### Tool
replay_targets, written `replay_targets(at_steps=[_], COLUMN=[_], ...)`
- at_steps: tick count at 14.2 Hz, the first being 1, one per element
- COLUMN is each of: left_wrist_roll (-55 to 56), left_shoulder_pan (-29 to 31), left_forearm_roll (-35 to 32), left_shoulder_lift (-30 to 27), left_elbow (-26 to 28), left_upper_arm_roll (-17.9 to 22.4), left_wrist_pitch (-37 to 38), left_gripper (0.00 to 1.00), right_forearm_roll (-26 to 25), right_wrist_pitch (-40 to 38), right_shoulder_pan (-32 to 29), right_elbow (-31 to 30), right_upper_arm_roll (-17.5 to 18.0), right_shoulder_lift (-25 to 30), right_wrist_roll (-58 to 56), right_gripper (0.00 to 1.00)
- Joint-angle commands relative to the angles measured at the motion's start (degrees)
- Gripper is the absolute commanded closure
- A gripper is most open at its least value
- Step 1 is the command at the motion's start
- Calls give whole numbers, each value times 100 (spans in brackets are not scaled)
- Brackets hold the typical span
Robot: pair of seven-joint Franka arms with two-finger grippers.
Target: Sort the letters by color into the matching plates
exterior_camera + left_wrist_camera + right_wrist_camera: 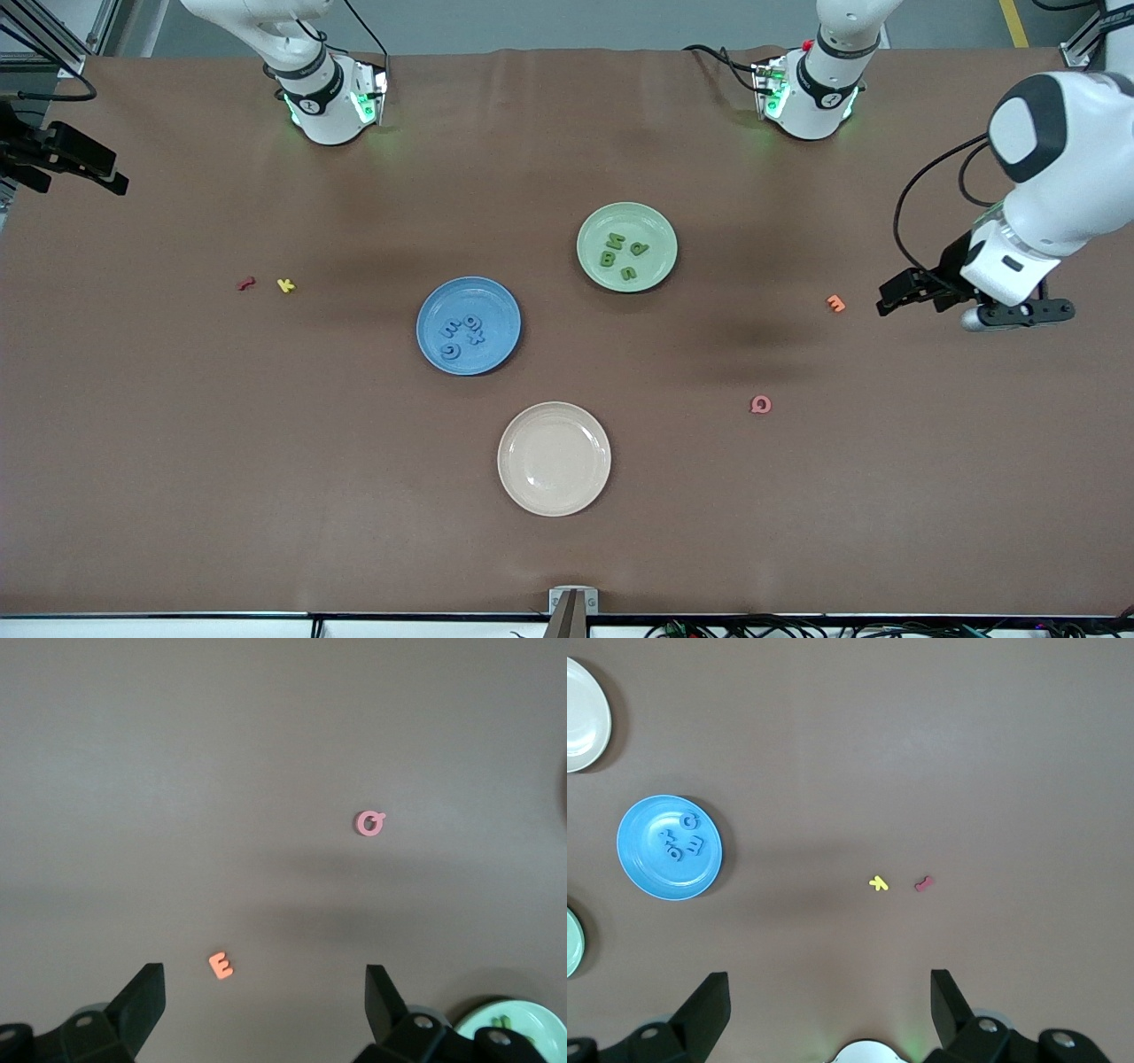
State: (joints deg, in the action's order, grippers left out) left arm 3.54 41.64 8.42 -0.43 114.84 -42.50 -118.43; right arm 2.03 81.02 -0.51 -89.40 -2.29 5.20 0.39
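Note:
Several blue letters (462, 334) lie in the blue plate (496, 306) at the table's middle. Several green letters (625, 254) lie in the pale green plate (656, 226), farther from the front camera and toward the left arm's end. My left gripper (889, 297) hangs open and empty over the left arm's end of the table, beside an orange E. The left wrist view shows its fingers (146, 992) wide apart over bare cloth. My right gripper (84, 168) is open and empty over the right arm's end; its wrist view shows the blue plate (642, 864) with its letters (682, 837).
An empty beige plate (555, 458) sits nearer the front camera than the blue plate. An orange E (835, 303) and a pink Q (760, 405) lie toward the left arm's end. A red letter (246, 283) and a yellow K (285, 285) lie toward the right arm's end.

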Motion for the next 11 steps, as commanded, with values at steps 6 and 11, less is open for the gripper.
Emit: replay_targets(at_steps=[6, 11], left_wrist_roll=[-363, -354], left_shoulder_pan=[63, 20], left_forearm_roll=[55, -488], left_shoulder_lift=[-71, -80], left_elbow=[-1963, -2439], left_upper_arm_roll=[418, 383], left_wrist_pitch=[1876, 1903], left_gripper=[1, 1], right_forearm_roll=[-185, -185], right_wrist_pitch=[11, -42], right_shoulder_pan=[-46, -54], right_elbow=[-104, -104], right_upper_arm_roll=[79, 79], right_shoulder_lift=[122, 122], right_wrist_roll=[-338, -329], right_gripper=[0, 0])
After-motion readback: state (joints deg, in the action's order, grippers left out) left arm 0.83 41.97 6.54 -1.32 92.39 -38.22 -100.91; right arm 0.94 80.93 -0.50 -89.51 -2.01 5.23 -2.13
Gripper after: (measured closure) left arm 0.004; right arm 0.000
